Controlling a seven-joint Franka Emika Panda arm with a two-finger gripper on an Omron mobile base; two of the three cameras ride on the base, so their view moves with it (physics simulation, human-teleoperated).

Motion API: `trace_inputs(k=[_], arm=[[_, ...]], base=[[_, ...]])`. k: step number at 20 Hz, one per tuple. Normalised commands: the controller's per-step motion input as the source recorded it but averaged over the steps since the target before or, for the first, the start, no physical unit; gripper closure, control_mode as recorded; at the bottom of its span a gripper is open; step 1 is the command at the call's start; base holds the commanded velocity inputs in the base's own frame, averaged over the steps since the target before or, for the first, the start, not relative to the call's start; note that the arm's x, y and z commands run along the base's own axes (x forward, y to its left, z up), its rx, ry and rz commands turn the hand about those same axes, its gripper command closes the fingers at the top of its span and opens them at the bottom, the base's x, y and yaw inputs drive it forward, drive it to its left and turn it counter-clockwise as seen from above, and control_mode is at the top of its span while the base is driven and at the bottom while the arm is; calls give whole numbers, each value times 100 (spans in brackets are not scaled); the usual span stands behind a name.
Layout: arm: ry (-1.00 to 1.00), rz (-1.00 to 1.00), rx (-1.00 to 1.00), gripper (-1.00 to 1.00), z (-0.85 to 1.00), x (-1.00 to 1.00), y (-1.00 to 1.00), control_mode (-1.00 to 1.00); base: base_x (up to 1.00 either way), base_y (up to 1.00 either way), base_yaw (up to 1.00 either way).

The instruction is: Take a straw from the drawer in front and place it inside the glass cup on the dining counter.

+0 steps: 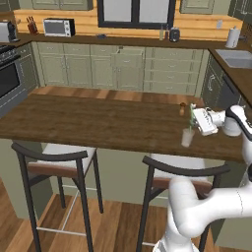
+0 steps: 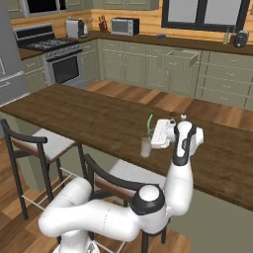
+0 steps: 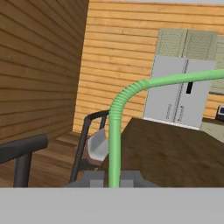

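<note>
Right now the claw (image 2: 149,132) is closed on the straw (image 2: 149,123), pinching the thin green stick partway up between its two dark tips. In the hand view the straw (image 3: 115,144) rises from between the tips, runs up to a ribbed bend and then turns off toward the right edge of that picture. In both base views the claw (image 1: 192,122) points sideways over the long dark wood-plank desk (image 1: 93,120), with the white arm reaching in from the near side. The glass cup (image 2: 146,147) stands upright on the desk, near its front edge, just to one side of the claw. From the left base view the straw (image 1: 191,114) stands roughly upright just above the glass cup (image 1: 187,137); whether its lower end is inside the rim I cannot tell. Two dark-framed stools with pale seats (image 1: 59,157) are tucked under the desk's near edge. Across the floor, in the sage-green cabinets along the far wall, one drawer (image 2: 187,57) stands pulled out. A fridge (image 3: 179,94) shows in the hand view beyond the desk.
</note>
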Motion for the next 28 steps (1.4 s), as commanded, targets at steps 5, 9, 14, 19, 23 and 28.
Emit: trace_inputs(k=[5, 9, 14, 19, 23, 28], arm=[[-1, 0, 0, 100, 0, -40, 0, -100], [0, 0, 0, 100, -2, -1, 17, -100], [0, 0, 0, 100, -8, 14, 21, -100], [0, 0, 0, 100, -5, 1, 4, -100], [0, 0, 0, 100, -2, 0, 0, -100], [0, 0, 0, 100, -5, 0, 0, -100]], base=[[0, 0, 0], [0, 0, 0], [0, 0, 0], [0, 0, 0], [0, 0, 0], [0, 0, 0]])
